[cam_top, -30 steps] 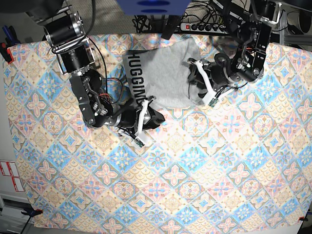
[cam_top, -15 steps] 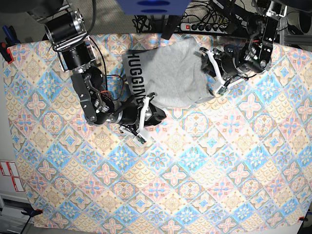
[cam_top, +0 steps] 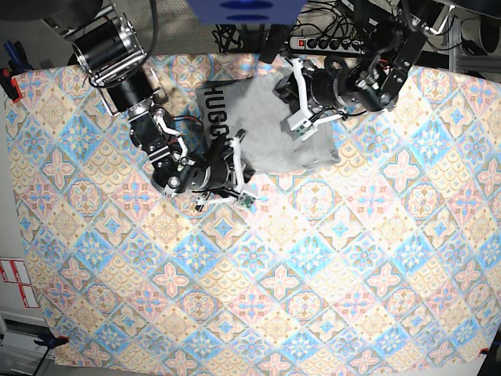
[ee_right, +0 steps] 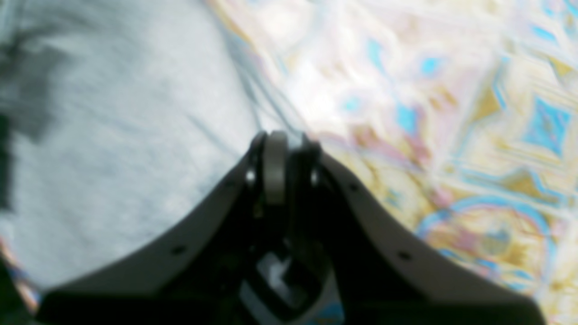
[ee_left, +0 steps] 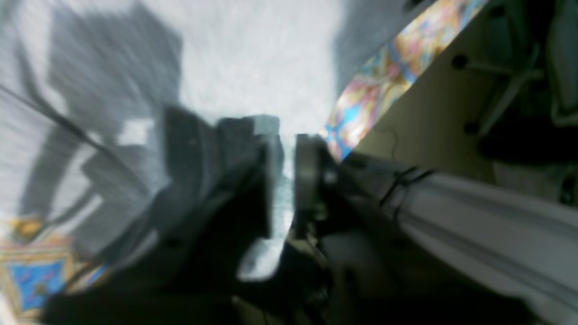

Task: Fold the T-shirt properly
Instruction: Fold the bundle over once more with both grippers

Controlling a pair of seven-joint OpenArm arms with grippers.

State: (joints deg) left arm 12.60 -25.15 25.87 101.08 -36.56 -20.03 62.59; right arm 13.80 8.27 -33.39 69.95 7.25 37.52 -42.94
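Left wrist: left pincer (ee_left: 283, 180) now nearly closed, thin grey cloth apparently between pads. Right wrist: right pincer (ee_right: 280, 169) closed at T-shirt (ee_right: 126, 135) hem. Base: T-shirt (cam_top: 266, 125) at bench (cam_top: 313, 298) far edge, left arm shifted inward across it; fold underway.

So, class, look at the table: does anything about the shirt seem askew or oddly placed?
Yes. The T-shirt lies bunched at the far edge of the tablecloth, not flat. The right gripper covers part of it, so the black lettering is cut off after a few letters.
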